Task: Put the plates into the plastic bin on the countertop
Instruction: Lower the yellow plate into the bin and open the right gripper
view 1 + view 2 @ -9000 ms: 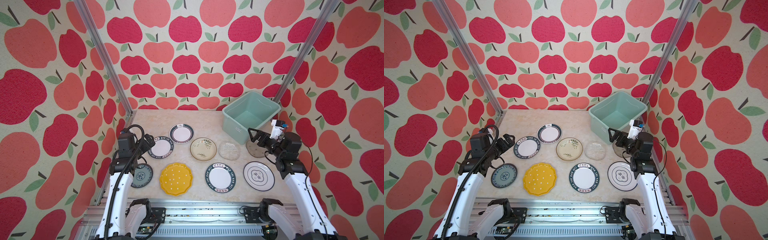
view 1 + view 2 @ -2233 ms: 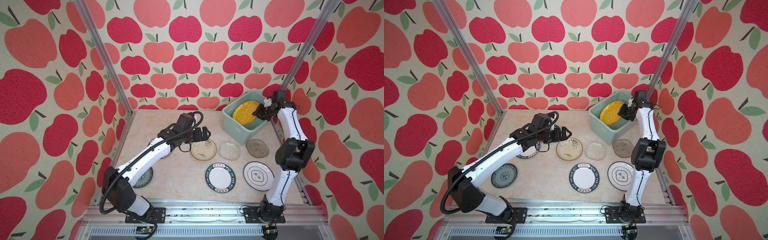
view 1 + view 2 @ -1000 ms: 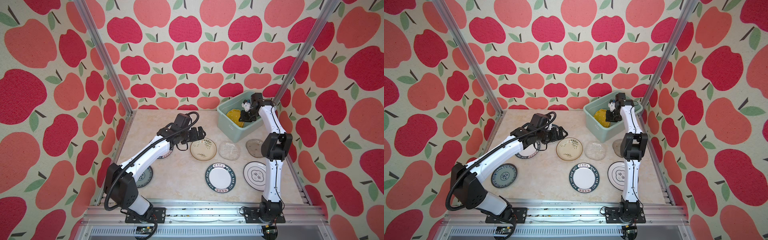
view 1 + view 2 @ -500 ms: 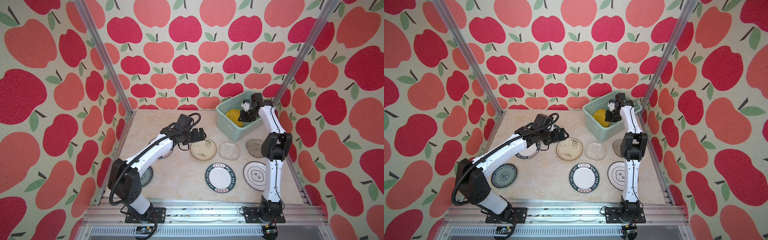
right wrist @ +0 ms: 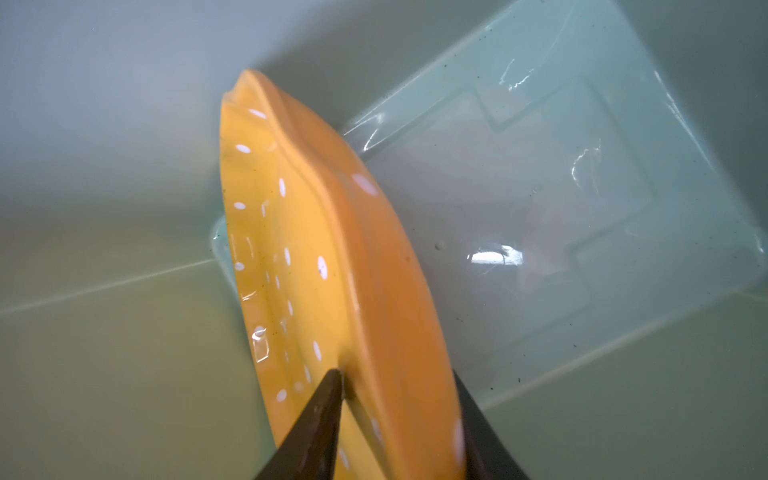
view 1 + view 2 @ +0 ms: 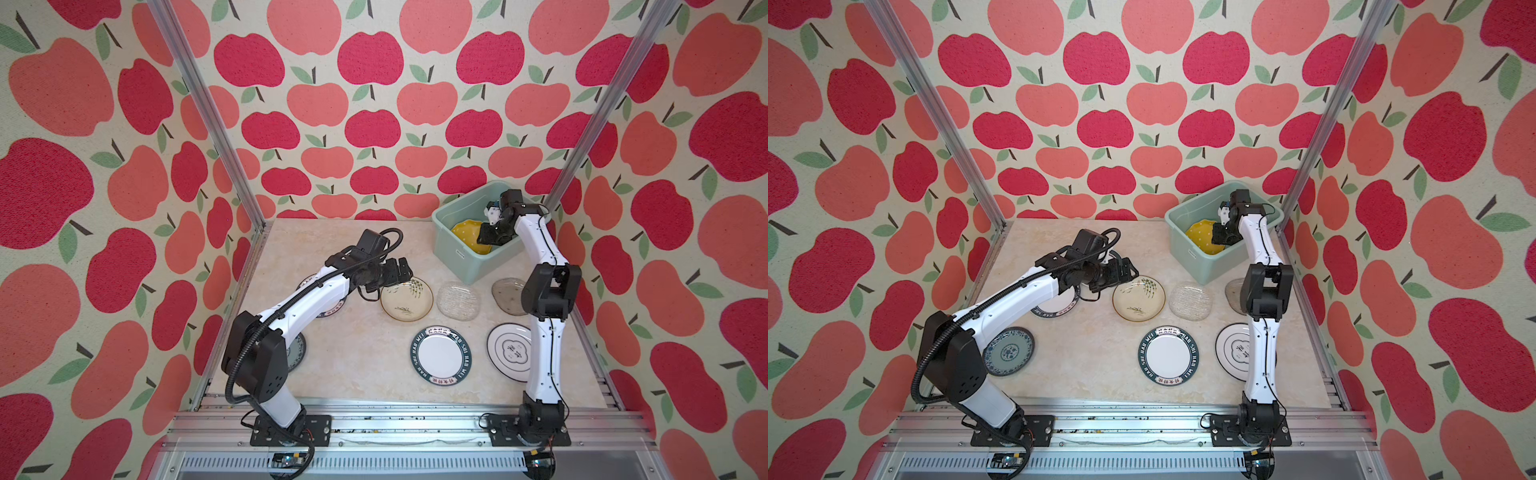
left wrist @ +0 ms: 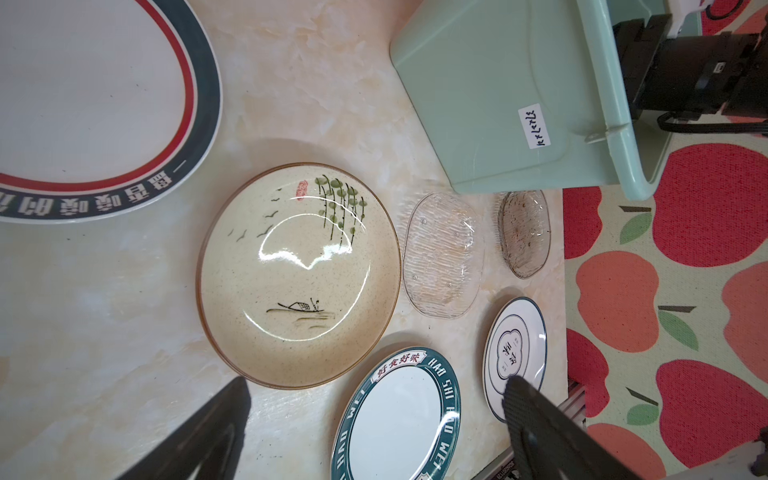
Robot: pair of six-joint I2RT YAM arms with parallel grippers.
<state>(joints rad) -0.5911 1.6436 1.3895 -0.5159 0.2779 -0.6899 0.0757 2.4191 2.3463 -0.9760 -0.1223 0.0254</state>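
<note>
One plate is in the plastic bin (image 6: 456, 254): the yellow plate (image 5: 316, 257), scalloped and dotted white, glossy, tilted up on edge with its far rim down by a corner of the bin floor. My right gripper (image 5: 398, 384) straddles its near rim, a finger on each face; I cannot tell whether it is pinching or loose. My left gripper (image 7: 376, 381), jaws spread wide and empty, hovers over the countertop (image 6: 1100, 361) at the edge of the cream plate (image 7: 299, 274) with willow and boat drawn on it.

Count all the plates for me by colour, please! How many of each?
Yellow dotted plate: 1
Cream plate: 1
Glass plates: 2
Blue-patterned plate: 1
White plates with dark rims: 4
Total: 9 plates
</note>
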